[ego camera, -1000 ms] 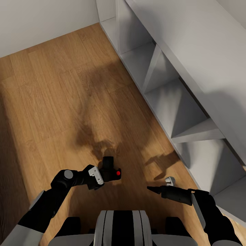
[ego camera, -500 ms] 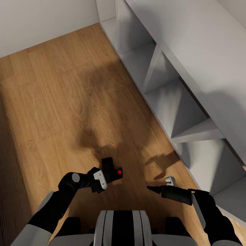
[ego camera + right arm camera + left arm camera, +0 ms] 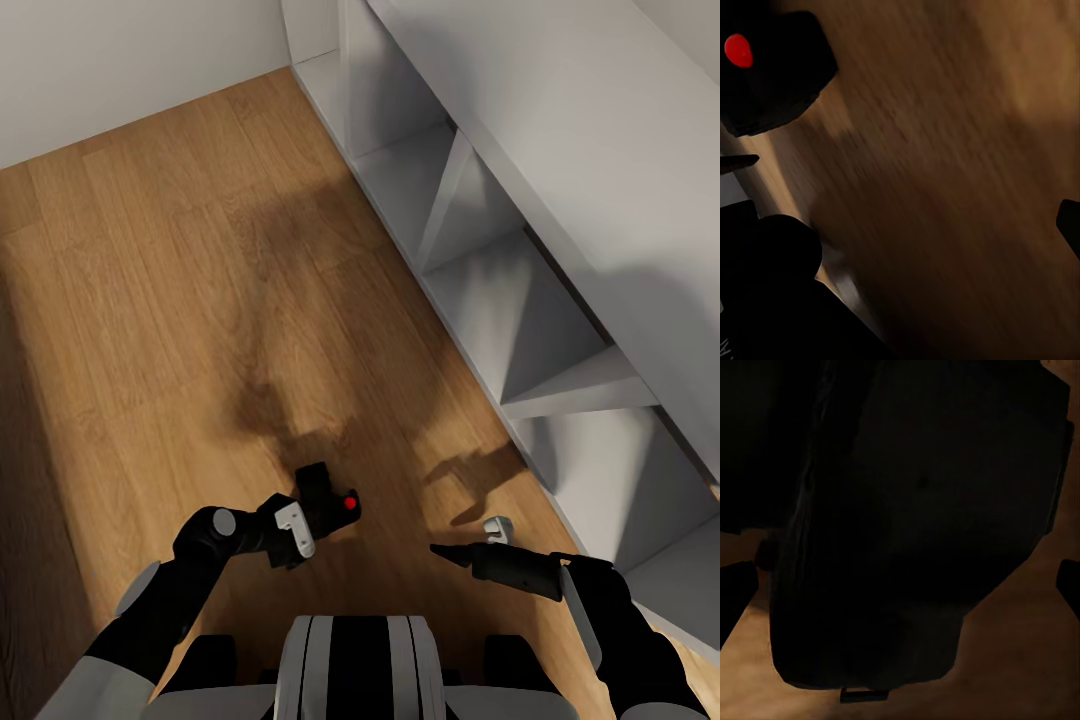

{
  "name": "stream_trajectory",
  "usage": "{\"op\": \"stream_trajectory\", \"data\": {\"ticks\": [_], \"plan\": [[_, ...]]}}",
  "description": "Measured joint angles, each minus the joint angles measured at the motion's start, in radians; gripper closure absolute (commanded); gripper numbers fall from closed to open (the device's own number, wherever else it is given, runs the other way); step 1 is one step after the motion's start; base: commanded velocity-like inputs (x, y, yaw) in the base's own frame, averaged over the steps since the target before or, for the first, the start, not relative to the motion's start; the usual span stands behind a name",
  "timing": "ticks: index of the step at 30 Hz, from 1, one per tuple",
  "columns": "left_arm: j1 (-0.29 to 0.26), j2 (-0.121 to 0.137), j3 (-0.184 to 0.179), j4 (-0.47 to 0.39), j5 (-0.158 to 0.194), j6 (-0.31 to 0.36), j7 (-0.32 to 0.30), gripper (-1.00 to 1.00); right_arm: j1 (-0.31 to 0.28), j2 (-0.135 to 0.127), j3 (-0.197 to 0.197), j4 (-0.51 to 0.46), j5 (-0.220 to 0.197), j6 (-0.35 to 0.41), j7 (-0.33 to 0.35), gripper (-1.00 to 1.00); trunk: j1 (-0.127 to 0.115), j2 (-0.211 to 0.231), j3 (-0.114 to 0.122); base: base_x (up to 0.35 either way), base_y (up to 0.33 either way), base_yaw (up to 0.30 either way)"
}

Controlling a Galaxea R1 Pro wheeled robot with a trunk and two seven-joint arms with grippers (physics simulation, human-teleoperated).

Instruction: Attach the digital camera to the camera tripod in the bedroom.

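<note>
Over the light wood floor [image 3: 150, 300] in the head view, the left gripper [image 3: 303, 520] is closed on the digital camera [image 3: 325, 495], holding it in the air just ahead of the robot's trunk, its red button facing up. The pickup half of the task therefore looks done, while the mounting is all still to do, since no tripod stands in sight and the robot faces a white shelf unit [image 3: 520, 290] along the wall to its right. The right gripper [image 3: 470, 540] reaches forward low over the floor, apart from the camera, with its fingers spread and nothing between them. Close in, the left wrist view shows the digital camera [image 3: 922, 510] as a dark bulk pressed right up against the lens, with the brown floor showing past its edges; the fingers' hold on it cannot be made out in that darkness. From the right wrist view the digital camera [image 3: 772, 67] sits off to one side with its red button showing, and a dark fingertip [image 3: 1069, 223] at the frame's edge fits jaws that are parted and empty.
</note>
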Motion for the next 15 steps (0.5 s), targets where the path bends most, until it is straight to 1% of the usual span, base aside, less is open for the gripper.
{"op": "stream_trajectory", "data": {"ticks": [5,15], "plan": [[-0.001,-0.004,0.001,0.000,0.004,0.007,-0.009,1.00,0.000,0.000,-0.001,0.000,0.000,0.000,0.000,-1.00,0.000,0.000,0.000,0.000,0.000,0.000],[-0.001,-0.009,0.002,-0.007,0.006,0.009,-0.002,1.00,0.000,0.000,-0.001,0.000,0.000,0.000,-0.002,-1.00,0.000,0.000,0.000,0.000,0.000,0.000]]}}
